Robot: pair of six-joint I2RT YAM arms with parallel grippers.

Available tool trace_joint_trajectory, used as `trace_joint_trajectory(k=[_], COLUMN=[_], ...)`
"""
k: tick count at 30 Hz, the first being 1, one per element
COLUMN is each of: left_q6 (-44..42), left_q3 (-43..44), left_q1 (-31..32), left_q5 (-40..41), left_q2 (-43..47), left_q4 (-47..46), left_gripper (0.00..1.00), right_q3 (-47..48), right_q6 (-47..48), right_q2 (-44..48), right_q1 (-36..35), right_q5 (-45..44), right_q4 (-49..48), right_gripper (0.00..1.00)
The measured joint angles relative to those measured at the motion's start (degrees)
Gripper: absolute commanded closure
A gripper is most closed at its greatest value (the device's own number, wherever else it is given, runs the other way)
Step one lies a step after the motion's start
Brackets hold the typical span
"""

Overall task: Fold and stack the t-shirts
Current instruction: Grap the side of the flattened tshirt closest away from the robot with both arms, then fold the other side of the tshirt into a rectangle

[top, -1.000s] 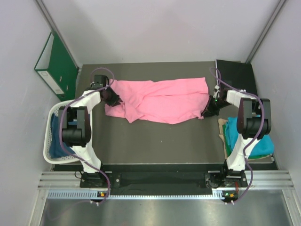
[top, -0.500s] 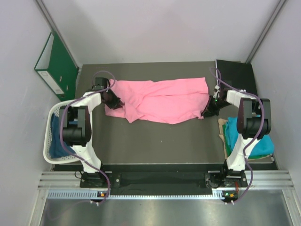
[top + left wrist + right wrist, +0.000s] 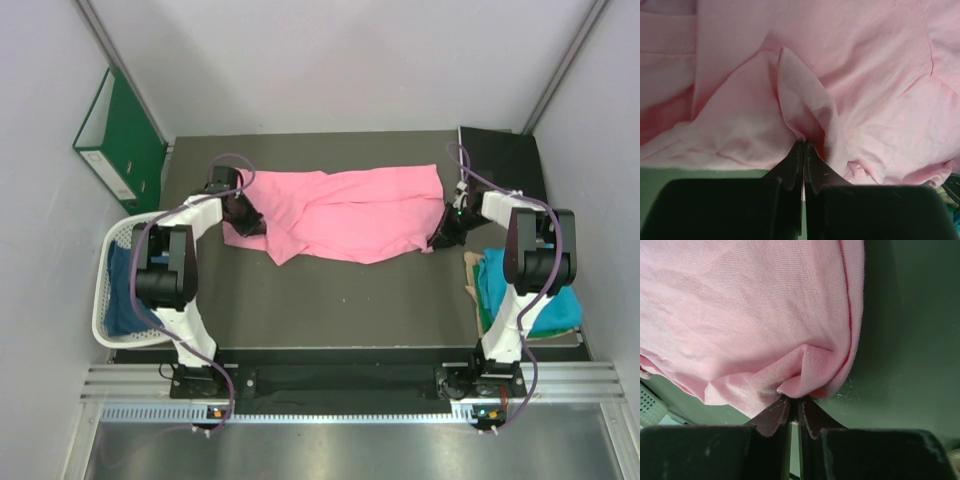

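**Both claws pinched on the pink shirt, one at each end**

Left gripper (image 3: 803, 145): jaws pressed together, with a peaked ridge of pink cloth rising straight out of the tips. I judge this a real pinch on fabric, not a closure on air. The ridge is thin, possibly a single layer; I cannot tell how many plies are caught.

Right gripper (image 3: 792, 399): jaws likewise pressed together on a small tuck of cloth, just inside a stitched hem edge. Bare dark table (image 3: 340, 300) shows directly beyond that edge.

Outward from the claws: the pink t-shirt (image 3: 340, 215) lies rumpled on the table between them, already folded lengthwise. Its long axis runs left to right, from one claw to the other. From each claw the cloth lies inboard, toward the other arm. Neither arm is nearer; each has its own end.

Judgement: the next move turns on that axis. Both ends need to travel together, or the slack middle will drag and bunch.

Further out: the teal t-shirt (image 3: 530, 290) rests at the right, beside the right arm. The dark blue t-shirt (image 3: 122, 300) sits in the white basket (image 3: 103, 262) at the left. A green binder (image 3: 120, 135) leans against the left wall, well apart from the work.
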State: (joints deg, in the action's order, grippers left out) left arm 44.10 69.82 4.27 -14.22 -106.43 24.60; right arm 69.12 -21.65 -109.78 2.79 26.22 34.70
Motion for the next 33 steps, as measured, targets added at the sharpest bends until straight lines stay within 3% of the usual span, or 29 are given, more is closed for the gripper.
trace_joint_trajectory(k=[13,19,33], left_q6=[-4.37,-5.25,-3.61], left_q3=[2.16,-1.29,-6.23], left_q1=[-0.55,-0.55,-0.55], left_q5=[5.66,5.92,6.14], left_q2=[16.85,22.95,46.01], left_q4=[13.81,19.76,36.81], left_gripper=[1.0,1.0,1.0], right_q3=[0.0,-0.26,-10.32], right_q6=[1.84,2.6,4.26], right_q2=[5.16,8.57,22.53], right_q1=[0.13,0.44,0.76], right_q5=[-0.83,-0.79,-0.39], right_q4=[3.39,4.68,9.14], right_gripper=[0.95,0.95,0.95])
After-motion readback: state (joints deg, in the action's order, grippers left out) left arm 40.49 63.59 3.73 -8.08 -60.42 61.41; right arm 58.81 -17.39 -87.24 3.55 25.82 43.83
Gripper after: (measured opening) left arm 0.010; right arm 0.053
